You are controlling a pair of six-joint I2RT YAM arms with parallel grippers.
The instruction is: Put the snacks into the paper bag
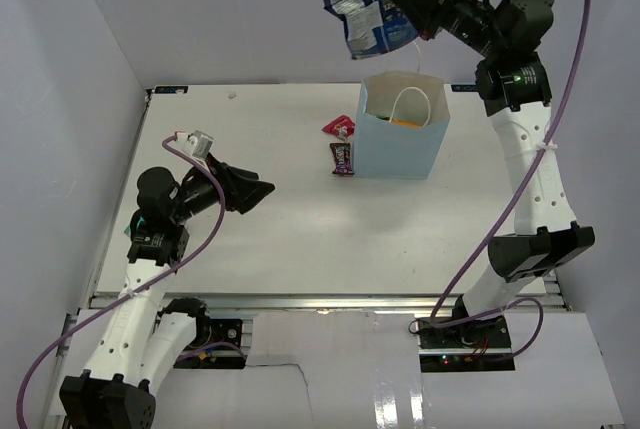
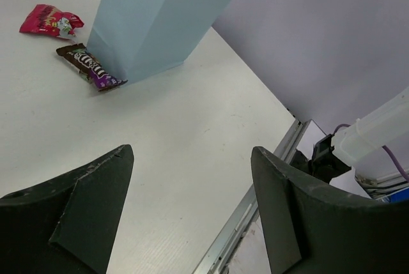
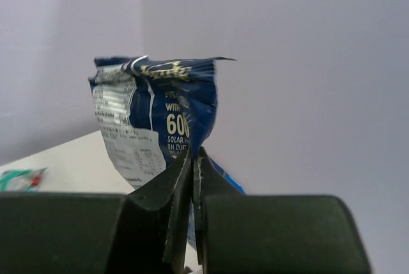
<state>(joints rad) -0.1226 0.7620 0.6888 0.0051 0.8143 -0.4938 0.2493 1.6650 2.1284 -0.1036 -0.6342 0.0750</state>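
Step in hand, as I read it: R arm is bringing a snack over for the drop. Right tool (image 1: 405, 1) is clenched on the blue packet (image 1: 368, 11), pinched by one edge, w/ the pkt held high in the air. In the top view it sits at approx 11 o'clock of the paper bag (image 1: 400, 154), and looks not quite over the mouth.

The bag stands upright on the tabletop (image 1: 300, 239), mouth open, w/ a white handle loop (image 1: 410, 101) drooping across the opening. Something orange-yellow shows inside; can't tell what.

Left tool (image 1: 262, 192) is released, jaws wide, nothing btwn them, high over the tabletop at 8 o'clock of the bag.

Two pkts lie at the bag's 9 o'clock: a red packet (image 1: 338, 128) and a dark purple packet (image 1: 342, 158), the purple one right against the bag's base.

Next move, my call: shift the blue pkt toward 5 o'clock until centred over the mouth, lower it clear of the handle, then let go. After that, the L arm could take the purple one.
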